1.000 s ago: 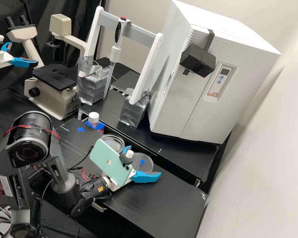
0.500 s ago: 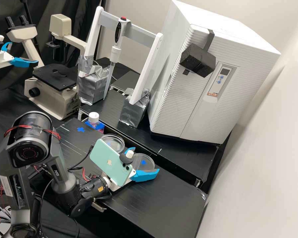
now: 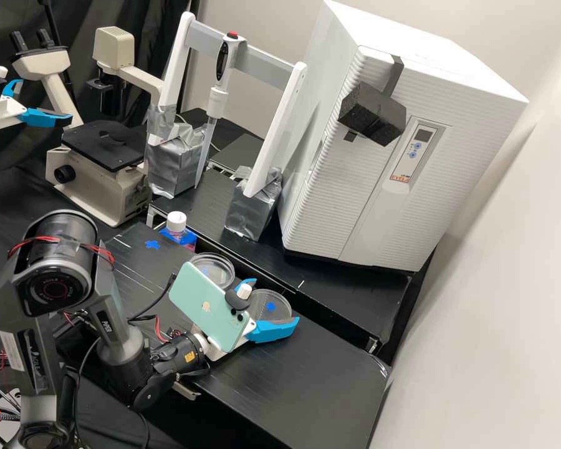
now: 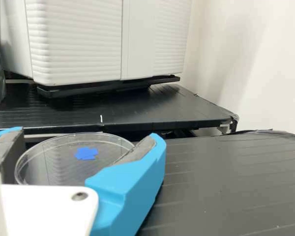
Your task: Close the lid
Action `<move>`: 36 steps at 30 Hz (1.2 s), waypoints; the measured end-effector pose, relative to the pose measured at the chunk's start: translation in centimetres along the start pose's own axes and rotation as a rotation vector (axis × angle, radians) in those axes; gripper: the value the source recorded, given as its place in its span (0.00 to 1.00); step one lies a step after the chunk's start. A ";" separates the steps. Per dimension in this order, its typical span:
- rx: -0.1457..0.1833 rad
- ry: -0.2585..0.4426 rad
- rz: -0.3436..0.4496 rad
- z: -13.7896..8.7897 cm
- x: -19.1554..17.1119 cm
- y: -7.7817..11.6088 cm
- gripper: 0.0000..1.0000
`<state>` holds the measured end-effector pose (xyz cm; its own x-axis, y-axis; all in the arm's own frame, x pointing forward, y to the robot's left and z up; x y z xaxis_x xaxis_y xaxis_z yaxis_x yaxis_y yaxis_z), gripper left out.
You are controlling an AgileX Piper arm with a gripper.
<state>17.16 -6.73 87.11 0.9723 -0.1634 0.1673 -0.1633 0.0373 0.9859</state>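
Just then my gripper [image 4: 87, 135] had drawn its blue fingers inward, and the clear round piece [image 4: 54, 164] between them, which I took for the lid, had shifted slightly. The pads sat at opposite sides of its rim, so I judged it gripped, low over the black bench [image 3: 287, 386]. That seemed to finish the grasp; the lid was still to be lifted and set on the other clear dish [image 3: 215, 270], just beside it. A tilted hold might, I thought, catch that rim. Farther off stood the white-capped bottle [image 3: 176, 222], then the white cabinet [image 3: 330, 206] on the raised shelf.
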 end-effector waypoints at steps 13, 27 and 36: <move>0.082 0.082 -0.003 -3.2 -2.6 0.0 0.00; 0.012 0.293 -0.160 -6.8 -2.8 -2.8 0.00; 0.000 0.267 -0.194 -6.5 -1.7 -4.4 0.00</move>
<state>17.30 -0.24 82.40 0.9948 0.0964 -0.0320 0.0292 0.0306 0.9991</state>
